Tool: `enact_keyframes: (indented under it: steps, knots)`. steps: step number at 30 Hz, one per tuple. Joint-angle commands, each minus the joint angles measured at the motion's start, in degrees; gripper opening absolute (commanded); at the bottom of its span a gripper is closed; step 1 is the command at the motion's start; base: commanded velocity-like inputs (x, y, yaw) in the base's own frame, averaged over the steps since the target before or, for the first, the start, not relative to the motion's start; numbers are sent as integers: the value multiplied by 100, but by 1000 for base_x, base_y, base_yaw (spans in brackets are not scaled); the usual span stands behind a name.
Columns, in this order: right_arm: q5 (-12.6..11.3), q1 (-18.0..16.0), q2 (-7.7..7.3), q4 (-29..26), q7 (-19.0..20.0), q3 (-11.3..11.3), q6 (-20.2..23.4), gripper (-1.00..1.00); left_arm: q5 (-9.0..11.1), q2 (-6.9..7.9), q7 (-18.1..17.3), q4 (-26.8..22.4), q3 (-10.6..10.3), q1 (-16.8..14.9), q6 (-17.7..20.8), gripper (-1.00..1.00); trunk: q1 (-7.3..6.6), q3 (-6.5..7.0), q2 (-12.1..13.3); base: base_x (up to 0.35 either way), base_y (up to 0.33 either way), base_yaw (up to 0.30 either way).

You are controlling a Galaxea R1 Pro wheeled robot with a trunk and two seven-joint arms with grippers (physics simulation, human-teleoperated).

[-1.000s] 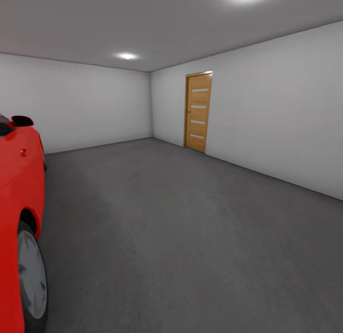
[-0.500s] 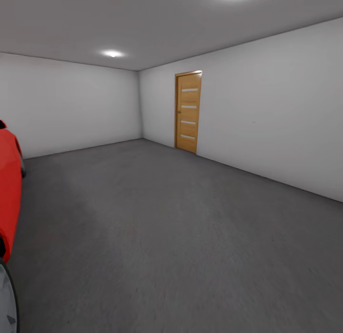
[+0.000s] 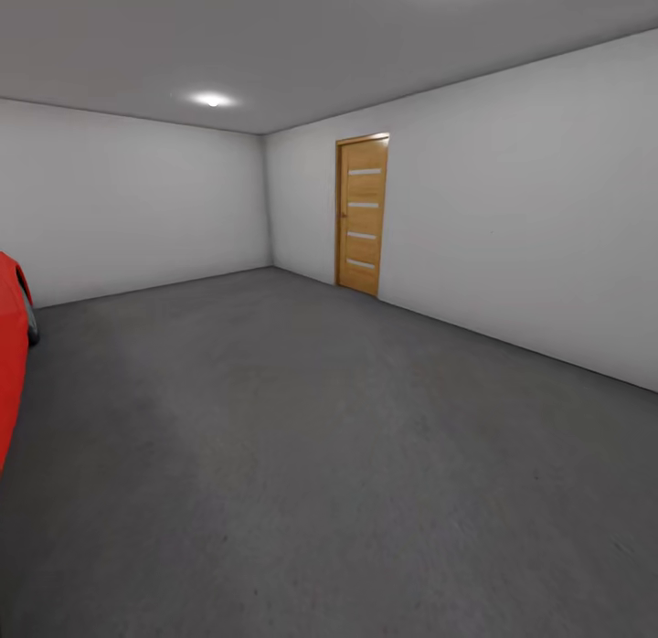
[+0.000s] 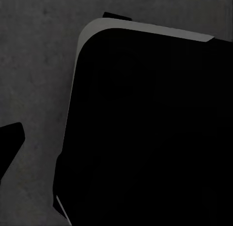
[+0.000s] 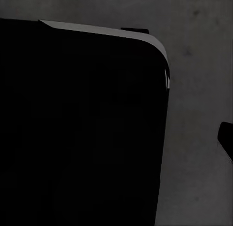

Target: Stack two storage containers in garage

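I am in the garage, facing its dark grey concrete floor [image 3: 347, 455] and plain white walls. The two storage containers are out of view. The living room is out of view. In the left wrist view a black fingertip [image 4: 8, 146] juts in over the floor [image 4: 34, 65] beside my dark rounded body [image 4: 145, 129]. The right wrist view has another dark fingertip [image 5: 227, 138] at the frame edge, over the floor [image 5: 204, 51] and beside the same dark body [image 5: 77, 129]. Nothing is seen held, and how the jaws stand is not visible.
A glossy red car [image 3: 9, 364] edges in at the far left. A wooden door [image 3: 362, 215] with pale slots is shut in the right wall near the far corner. Open concrete stretches from the near foreground to the back wall.
The head view has swung to the right: the red car has slid almost off the left edge and the door sits a little further left in the picture.
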Motion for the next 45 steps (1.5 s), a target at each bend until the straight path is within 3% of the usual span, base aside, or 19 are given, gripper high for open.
enact_keyframes:
  steps: [1, 45]
  knots:
    - [32, -2, 5, 5, -1, -4, -24, 100, 31, 0, 0, 0, 0, -1, -12, 100, 3, -4, -2, 322, 0, 0]
    - [3, -2, -25, 5, -1, -5, 0, 100, 8, -16, 48, -4, 1, -1, -76, 100, 3, -4, -2, 322, 0, 25]
